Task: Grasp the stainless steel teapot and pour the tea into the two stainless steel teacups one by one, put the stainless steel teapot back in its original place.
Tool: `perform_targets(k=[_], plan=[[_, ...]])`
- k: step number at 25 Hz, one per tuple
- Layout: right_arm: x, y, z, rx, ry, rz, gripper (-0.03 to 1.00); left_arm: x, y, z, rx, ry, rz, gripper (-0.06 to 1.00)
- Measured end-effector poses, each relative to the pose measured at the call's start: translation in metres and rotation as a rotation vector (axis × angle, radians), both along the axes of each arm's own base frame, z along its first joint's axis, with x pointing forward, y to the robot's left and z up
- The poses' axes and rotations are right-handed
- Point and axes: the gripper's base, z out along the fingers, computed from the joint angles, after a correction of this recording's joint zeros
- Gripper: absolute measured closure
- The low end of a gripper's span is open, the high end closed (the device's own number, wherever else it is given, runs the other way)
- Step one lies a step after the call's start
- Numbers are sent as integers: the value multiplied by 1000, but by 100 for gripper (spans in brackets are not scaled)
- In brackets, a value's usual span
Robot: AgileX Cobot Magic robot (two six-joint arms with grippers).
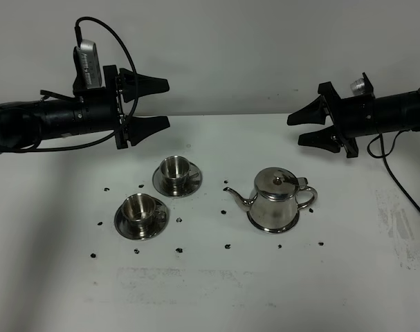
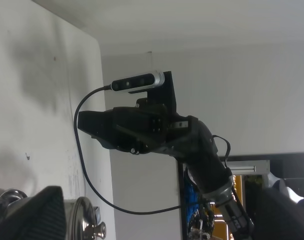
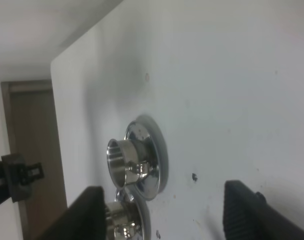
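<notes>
The stainless steel teapot (image 1: pixel 277 200) stands right of the table's middle, spout to the left, handle to the right. The two stainless steel teacups, the far one (image 1: pixel 174 168) and the near one (image 1: pixel 139 209), each stand on a saucer left of the teapot. My left gripper (image 1: pixel 167 104) is open and empty, raised behind the cups. My right gripper (image 1: pixel 295 131) is open and empty, raised behind and right of the teapot. The left wrist view shows part of the teapot (image 2: pixel 84 215). The right wrist view shows both cups (image 3: pixel 125 160) (image 3: pixel 122 219).
The white table (image 1: pixel 216 290) has several small black marks around the vessels. A black cable (image 1: pixel 396 180) hangs from the right arm over the table's right side. A white wall stands behind the table.
</notes>
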Motion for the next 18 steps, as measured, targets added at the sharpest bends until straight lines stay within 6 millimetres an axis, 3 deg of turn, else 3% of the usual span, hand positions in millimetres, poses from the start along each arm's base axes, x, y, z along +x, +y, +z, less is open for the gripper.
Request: perform_targets(k=[12, 18], plan=[[0, 0, 0, 0, -1, 1, 45, 0, 0, 0, 0, -1, 0, 21], [1, 0, 0, -28, -68, 24, 45, 0, 0, 0, 38, -104, -14, 21]])
